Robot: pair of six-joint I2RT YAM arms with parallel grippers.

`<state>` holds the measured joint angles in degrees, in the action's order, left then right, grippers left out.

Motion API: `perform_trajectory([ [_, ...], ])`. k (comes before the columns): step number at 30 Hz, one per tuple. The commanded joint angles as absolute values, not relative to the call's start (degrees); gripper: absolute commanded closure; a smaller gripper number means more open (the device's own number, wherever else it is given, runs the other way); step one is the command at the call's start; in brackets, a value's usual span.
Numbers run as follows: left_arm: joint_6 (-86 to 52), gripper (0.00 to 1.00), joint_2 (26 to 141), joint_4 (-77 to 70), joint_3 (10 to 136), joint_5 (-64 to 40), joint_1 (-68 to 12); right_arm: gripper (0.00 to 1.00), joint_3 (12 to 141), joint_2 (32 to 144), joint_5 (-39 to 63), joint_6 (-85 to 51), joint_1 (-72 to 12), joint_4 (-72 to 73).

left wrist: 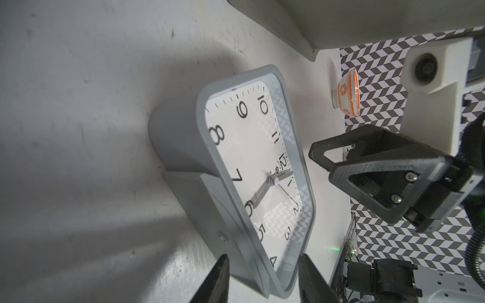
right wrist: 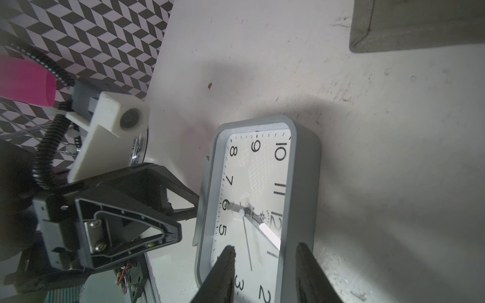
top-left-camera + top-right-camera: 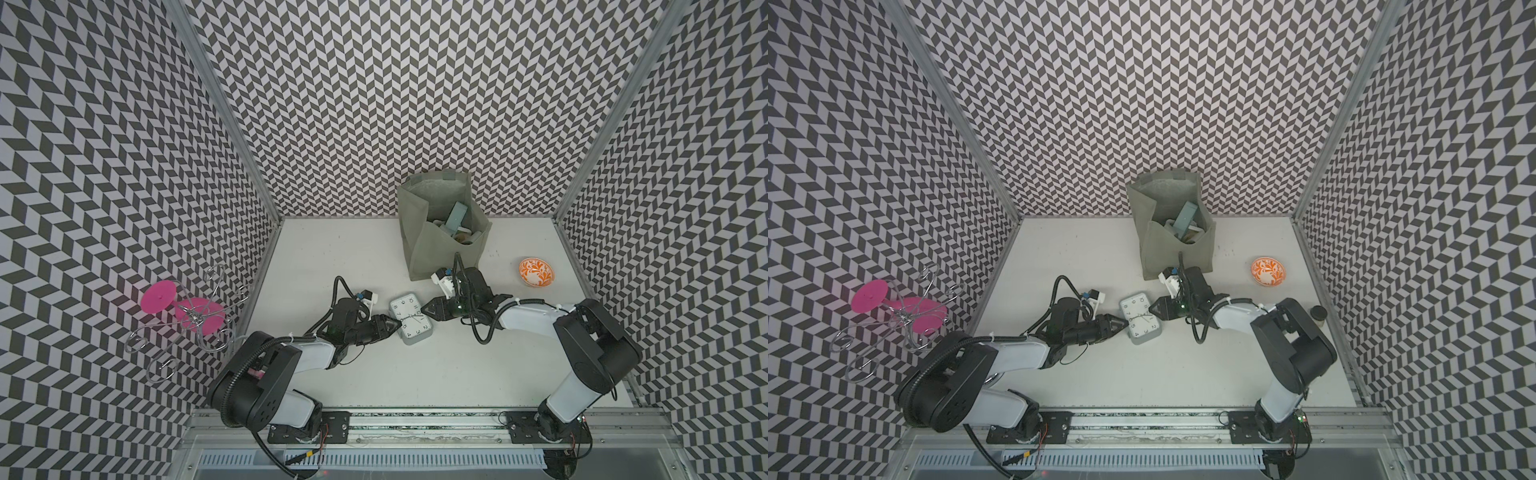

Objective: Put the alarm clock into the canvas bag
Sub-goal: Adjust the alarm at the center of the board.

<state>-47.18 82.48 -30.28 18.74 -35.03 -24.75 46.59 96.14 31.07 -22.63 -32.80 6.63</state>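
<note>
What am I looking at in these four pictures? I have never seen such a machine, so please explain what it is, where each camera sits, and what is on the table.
It is a robot: a left arm and a right arm, fixed at the near edge of a white table. Two pictures look down from above, side by side, and show nearly the same scene. The other two come from cameras on the wrists, looking along each hand. On the table are a grey clock, face up, a standing bag with things inside, and an orange bowl. The left hand and right hand each have fingers either side of a clock edge. Whether they grip it yet, I cannot tell.
</note>
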Motion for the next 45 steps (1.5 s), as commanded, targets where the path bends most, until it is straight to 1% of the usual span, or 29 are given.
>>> perform_trajectory([
  [1,-46.6,0.58,83.5,-33.4,20.2,-35.9,-25.0,0.63,46.6,97.6,32.8,-24.5,-32.7,11.5],
  [12,-47.0,0.65,85.3,-35.0,22.6,-36.5,-25.5,0.63,45.7,99.6,37.2,-25.0,-32.8,13.0],
  [20,-47.4,0.67,83.1,-34.2,25.6,-38.5,-27.8,0.68,41.7,99.8,43.0,-30.0,-32.8,20.4],
  [28,-46.7,0.67,80.6,-30.1,29.8,-38.7,-30.1,0.7,40.8,99.9,42.3,-32.3,-32.7,21.4],
  [36,-46.8,0.67,85.2,-29.3,33.0,-40.0,-32.8,0.7,40.0,100.5,43.4,-34.0,-32.4,23.4],
  [40,-45.5,0.66,87.0,-28.5,34.2,-41.3,-33.0,0.7,38.8,98.3,41.6,-33.7,-31.3,22.4],
  [42,-43.3,0.66,87.2,-25.2,36.1,-41.6,-33.0,0.7,37.5,96.4,40.7,-33.5,-30.1,21.8],
  [45,-38.8,0.65,85.0,-17.7,39.6,-39.3,-33.3,0.7,35.3,92.7,39.1,-32.7,-28.2,20.1],
])
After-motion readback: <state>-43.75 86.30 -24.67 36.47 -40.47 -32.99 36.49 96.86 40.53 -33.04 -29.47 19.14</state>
